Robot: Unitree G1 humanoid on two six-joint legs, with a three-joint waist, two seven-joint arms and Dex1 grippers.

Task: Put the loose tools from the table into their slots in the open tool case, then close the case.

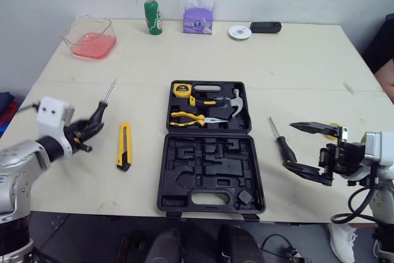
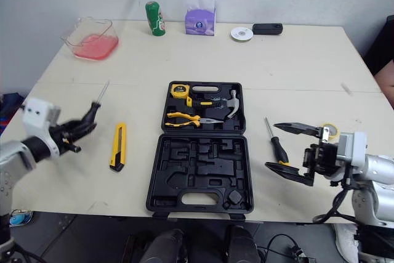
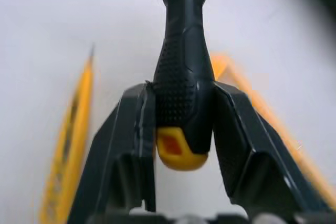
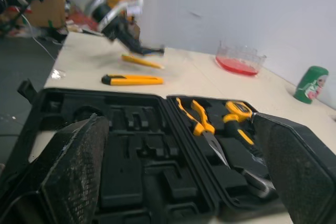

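The open black tool case (image 1: 209,184) lies at the table's middle front. Its far half holds a tape measure (image 1: 180,89), pliers (image 1: 186,117) and a hammer (image 1: 234,103). The near half has empty moulded slots. My left gripper (image 1: 92,125) hovers over the table's left side, shut on the black handle of a screwdriver (image 3: 181,87) whose shaft (image 1: 109,92) points away. A yellow utility knife (image 1: 124,146) lies between that gripper and the case. A second screwdriver (image 1: 280,143) lies right of the case. My right gripper (image 1: 289,145) is open, its fingertips spread by that handle.
Along the far edge stand a clear container of pink liquid (image 1: 91,38), a green can (image 1: 153,16), a purple tissue pack (image 1: 198,12), a white disc (image 1: 239,32) and a black object (image 1: 265,27). A person's arm (image 1: 388,60) shows at the right edge.
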